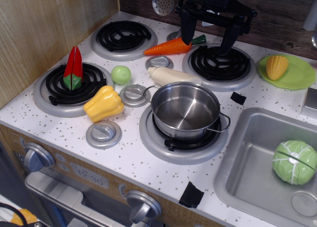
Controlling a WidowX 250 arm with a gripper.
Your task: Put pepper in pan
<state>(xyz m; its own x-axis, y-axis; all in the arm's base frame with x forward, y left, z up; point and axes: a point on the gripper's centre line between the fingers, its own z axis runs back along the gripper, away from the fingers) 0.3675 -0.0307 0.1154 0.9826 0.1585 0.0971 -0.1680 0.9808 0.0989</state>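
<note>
The red pepper (73, 67) with its green stem end lies on the front left burner (69, 88). The shiny steel pan (184, 110) stands empty on the front right burner, wire loop handles at its left and right. My black gripper (208, 41) hangs at the back, above the back right burner (219, 64), far from the pepper. Its two fingers (187, 29) are spread wide apart and hold nothing. One finger, well up in the air, overlaps the orange carrot (168, 47) in the view.
A yellow bell pepper (104, 104), a green ball (121, 74) and a white vegetable (171, 77) lie between the burners. A corn cob (277, 66) sits on a green plate (302, 76). A cabbage (295, 161) lies in the grey sink (247, 172). A wooden wall (34, 33) stands left.
</note>
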